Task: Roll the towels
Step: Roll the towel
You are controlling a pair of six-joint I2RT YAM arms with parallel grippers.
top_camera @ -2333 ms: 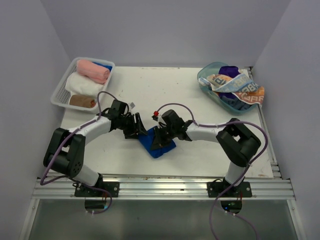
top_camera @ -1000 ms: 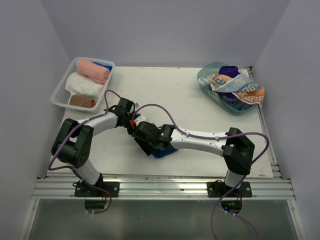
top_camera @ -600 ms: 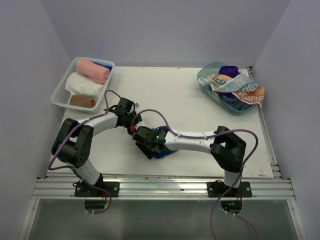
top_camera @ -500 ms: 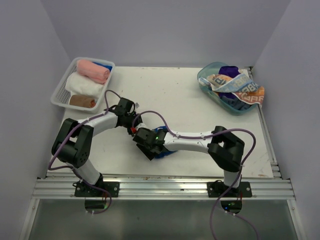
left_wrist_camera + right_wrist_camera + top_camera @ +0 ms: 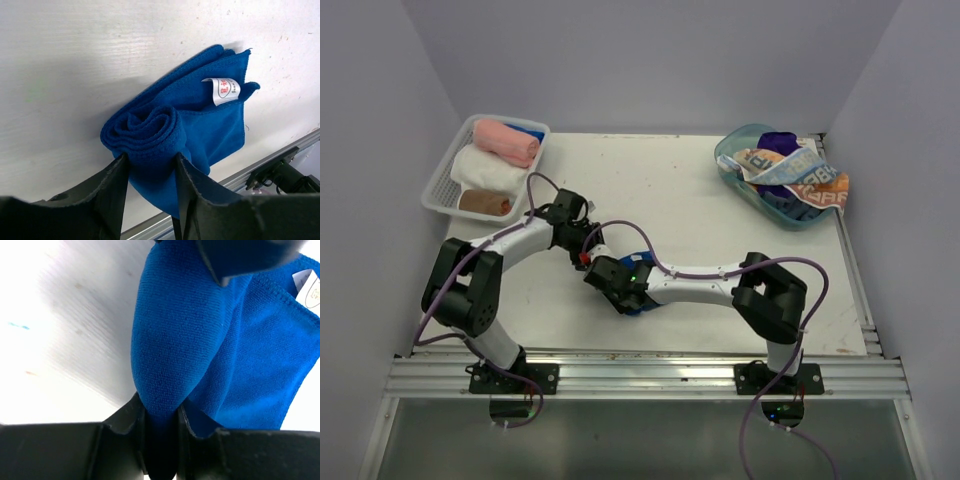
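Compared with a moment ago, the right hand [image 5: 160, 415] has stayed at the near-left end of the blue towel [image 5: 165, 125], while the left arm has drawn back a little toward the basket [image 5: 440, 185]. The right hand is now almost closed, and its fingers pinch one end of the roll tightly. The left hand [image 5: 150, 165] is partly open, with the coiled end of the towel between its two fingers. I cannot tell if it still presses the cloth. The towel lies on the desk [image 5: 75, 50] near the front edge, half rolled, with a flat flap and its white label [image 5: 223, 91] still spread out. I think the right hand is taking over the roll, so rolling can continue.
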